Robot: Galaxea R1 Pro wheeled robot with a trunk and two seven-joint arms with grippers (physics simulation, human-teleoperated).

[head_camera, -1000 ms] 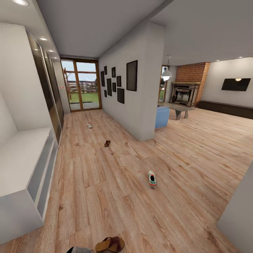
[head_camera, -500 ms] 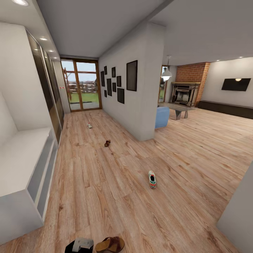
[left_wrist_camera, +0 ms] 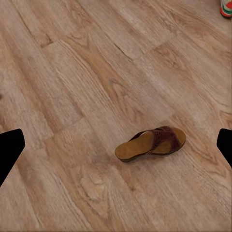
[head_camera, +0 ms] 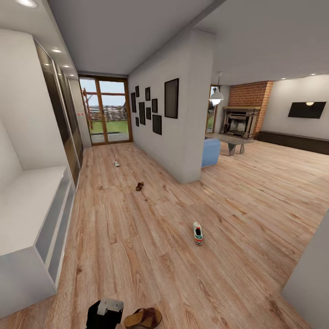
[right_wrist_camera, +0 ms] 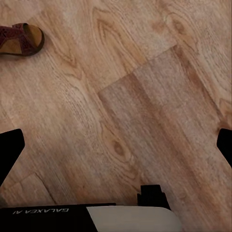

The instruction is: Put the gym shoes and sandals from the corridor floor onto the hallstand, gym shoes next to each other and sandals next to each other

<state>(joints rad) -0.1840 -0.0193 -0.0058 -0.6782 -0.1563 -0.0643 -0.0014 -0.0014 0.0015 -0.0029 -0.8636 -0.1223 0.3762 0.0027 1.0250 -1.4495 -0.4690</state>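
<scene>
Jaws of left gripper point(left_wrist_camera: 116, 145) spread wide, empty, poised over nearest brown sandal point(left_wrist_camera: 151, 144) on corridor floor point(left_wrist_camera: 72, 72), likely for pickup; right gripper point(right_wrist_camera: 116, 145) equally open, idle. Hallstand point(head_camera: 27, 214) at nine o'clock.

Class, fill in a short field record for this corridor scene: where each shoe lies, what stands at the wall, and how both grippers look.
Near brown leather sandal: on the wood-plank floor, below the left gripper
Far brown sandal: floor, mid-corridor
Near white sneaker: floor, upright
Far white sneaker: floor, toward the glass door
Pale grey-white shoe rack: left wall, top bare
Left gripper: open
Right gripper: open, over bare floor
</scene>
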